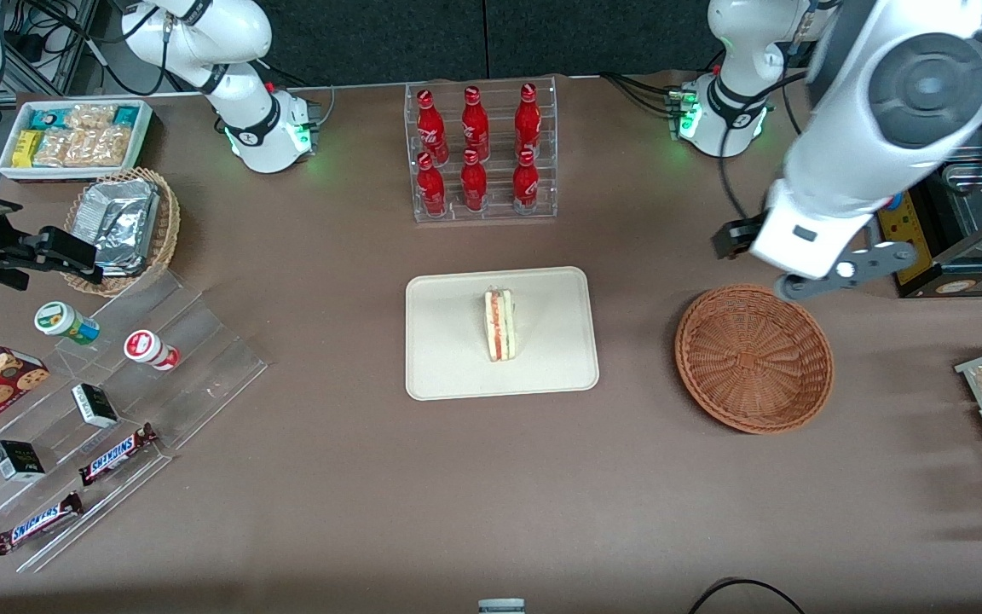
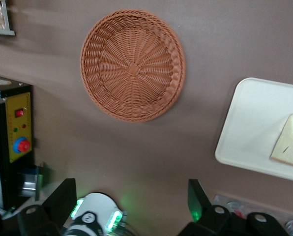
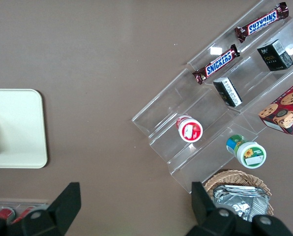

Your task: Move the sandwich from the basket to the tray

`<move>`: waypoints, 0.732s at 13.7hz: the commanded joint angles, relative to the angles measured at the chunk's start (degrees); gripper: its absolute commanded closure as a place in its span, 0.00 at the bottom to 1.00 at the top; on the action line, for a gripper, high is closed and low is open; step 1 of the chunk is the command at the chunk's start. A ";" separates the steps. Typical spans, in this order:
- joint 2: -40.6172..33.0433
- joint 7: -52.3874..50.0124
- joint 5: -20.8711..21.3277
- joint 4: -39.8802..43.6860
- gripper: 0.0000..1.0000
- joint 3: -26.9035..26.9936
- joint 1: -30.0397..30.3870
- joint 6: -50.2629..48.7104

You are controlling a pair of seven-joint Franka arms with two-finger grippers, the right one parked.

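Sandwich down on tray, gripper clear and high

Sandwich (image 1: 499, 325) resting mid-tray (image 1: 448, 367), filling stripe running near to far, wedge standing on edge. Further toward working arm's end: basket (image 1: 753, 358) bare inside. Above basket's farther rim, gripper (image 2: 131, 206) hanging with fingers spread wide, holding nothing. Looks finished; only pulling away left.

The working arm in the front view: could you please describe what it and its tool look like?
The working arm has glossy white shells with a dark grey round joint cap. Its tool has black fingers on a white body. Its white base glows green, with black cables nearby.
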 commanded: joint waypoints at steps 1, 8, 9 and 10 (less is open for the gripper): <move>-4.45 10.05 -4.26 -2.03 0.00 7.93 -0.30 -0.81; -7.18 29.34 -4.80 -4.04 0.00 18.95 -0.40 -4.24; -7.18 30.56 -4.80 -4.31 0.00 19.13 -0.31 -4.15; -7.53 32.92 -4.80 -4.75 0.00 19.39 -0.31 -4.15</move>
